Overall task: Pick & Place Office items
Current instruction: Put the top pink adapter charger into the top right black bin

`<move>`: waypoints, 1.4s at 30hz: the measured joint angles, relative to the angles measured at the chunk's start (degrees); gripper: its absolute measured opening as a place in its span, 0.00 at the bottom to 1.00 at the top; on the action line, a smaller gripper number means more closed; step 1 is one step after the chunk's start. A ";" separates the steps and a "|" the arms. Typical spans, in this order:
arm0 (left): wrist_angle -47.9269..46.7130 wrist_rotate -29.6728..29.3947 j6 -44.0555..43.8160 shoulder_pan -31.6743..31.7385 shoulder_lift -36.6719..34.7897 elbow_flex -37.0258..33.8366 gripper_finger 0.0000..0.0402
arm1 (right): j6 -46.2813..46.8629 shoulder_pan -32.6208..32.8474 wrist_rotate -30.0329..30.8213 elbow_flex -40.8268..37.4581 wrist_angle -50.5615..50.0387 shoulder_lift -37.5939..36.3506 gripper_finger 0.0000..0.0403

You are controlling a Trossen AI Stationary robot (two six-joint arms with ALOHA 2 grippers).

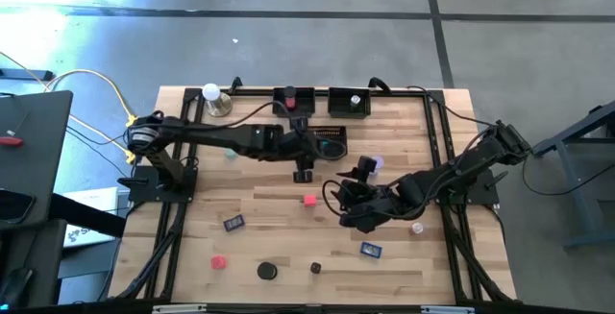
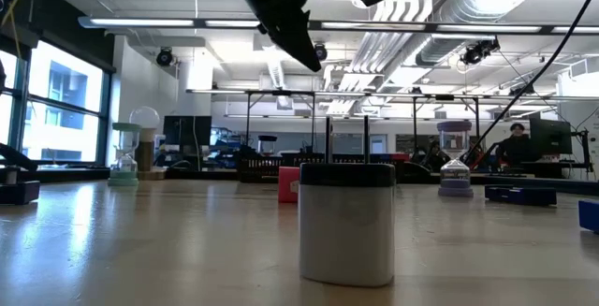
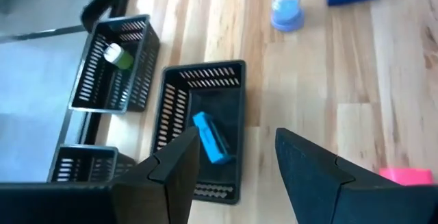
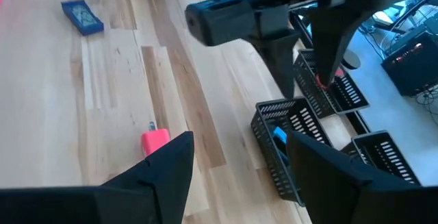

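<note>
Overhead, the left gripper (image 1: pixel 304 172) hangs near the centre of the wooden table (image 1: pixel 259 208), just below the low black mesh tray (image 1: pixel 327 142) in the upper middle of the frame; its fingers (image 3: pixel 179 166) stand apart with bare wood between them and nothing held. A bright blue piece (image 3: pixel 209 138) lies inside that tray. Toward the top edge sit two more black mesh bins, one (image 1: pixel 293 100) with a red item in it and one (image 1: pixel 349 102) with a small pale item, and left of them stands a white ball on a metal base (image 1: pixel 214 99). The right gripper (image 1: pixel 338 197) sits right of centre, its jaws parted too and empty, pointing toward the pink-red cube (image 1: pixel 309 200) that rests just beside it on the boards. A lavender hourglass-shaped piece (image 1: pixel 373 163) stands just above the right arm. The other office items are scattered across the lower half of the frame: a dark blue block (image 1: pixel 233 223) at lower left, a red piece (image 1: pixel 219 261) farther down, a black disc (image 1: pixel 266 271) at bottom centre, a small dark piece (image 1: pixel 315 268) beside it, another dark blue block (image 1: pixel 371 250) at lower right, and a small pale piece (image 1: pixel 417 227) at right. In the level view a white cylinder with a black top (image 2: pixel 346 222) stands close to the camera, with the cube behind it.
</note>
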 joint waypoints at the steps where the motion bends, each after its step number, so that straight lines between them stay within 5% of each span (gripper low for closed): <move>1: -0.17 -0.06 0.14 -0.30 0.00 0.00 0.46 | 0.14 0.00 0.01 0.00 0.11 0.00 0.55; 10: -0.46 -1.78 -0.80 -4.85 0.04 0.00 0.64 | 2.72 1.34 -0.35 0.00 1.38 0.00 0.55; 15: -2.01 -9.01 -4.19 -9.58 -1.03 0.00 0.74 | 4.56 2.70 -0.47 0.00 1.85 0.00 0.55; 21: -9.03 -9.98 -7.76 -15.27 -7.41 -0.02 0.75 | 4.15 3.54 -6.67 0.00 6.89 0.00 0.55; 32: -24.11 -2.43 -17.24 -19.67 -19.54 -0.53 0.75 | 4.23 3.23 -13.74 -0.02 15.10 1.74 0.55; 42: -15.71 0.12 -21.42 -21.16 -30.26 -16.76 0.75 | 8.79 2.55 -16.87 -0.10 17.93 6.16 0.55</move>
